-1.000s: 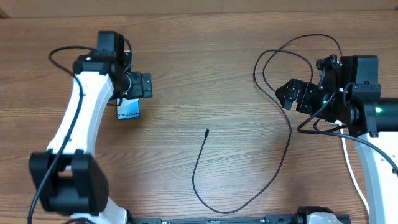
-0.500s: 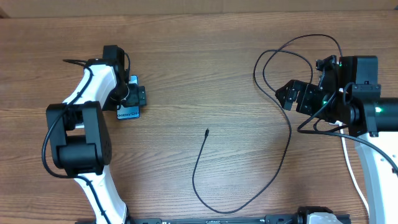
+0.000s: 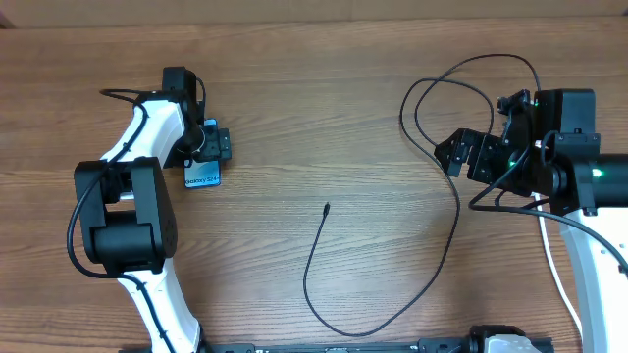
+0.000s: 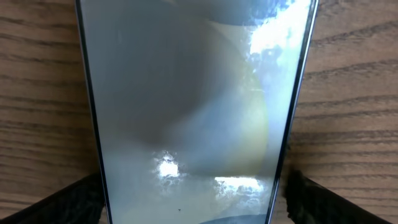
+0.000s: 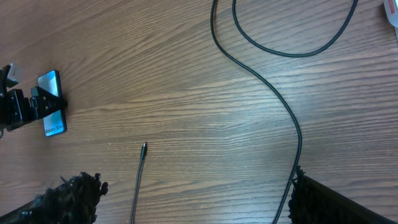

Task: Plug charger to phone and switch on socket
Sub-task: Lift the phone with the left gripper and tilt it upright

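Note:
The phone (image 3: pixel 202 176) lies flat at the left, its light blue screen with dark text partly under my left gripper (image 3: pixel 210 145). In the left wrist view the phone (image 4: pixel 186 93) fills the frame and the left gripper (image 4: pixel 186 202) straddles it, a dark finger (image 4: pixel 68 199) at each long edge, open. The charger (image 3: pixel 432 255) is a thin black cable looping across the table, its connector tip (image 3: pixel 327 207) lying free at the centre. My right gripper (image 3: pixel 453 152) hangs open above the cable (image 5: pixel 292 124). A white corner of the socket (image 5: pixel 392 9) shows at the edge.
A thick white cord (image 3: pixel 557 279) runs down the right side beside the right arm. The cable makes two loops (image 3: pixel 461 78) at the back right. Bare wooden table (image 3: pixel 324 108) lies between the two arms.
Over the last second the left arm has swung in and lowered over the phone, its fingers now astride it. The right arm and the cable have not moved.

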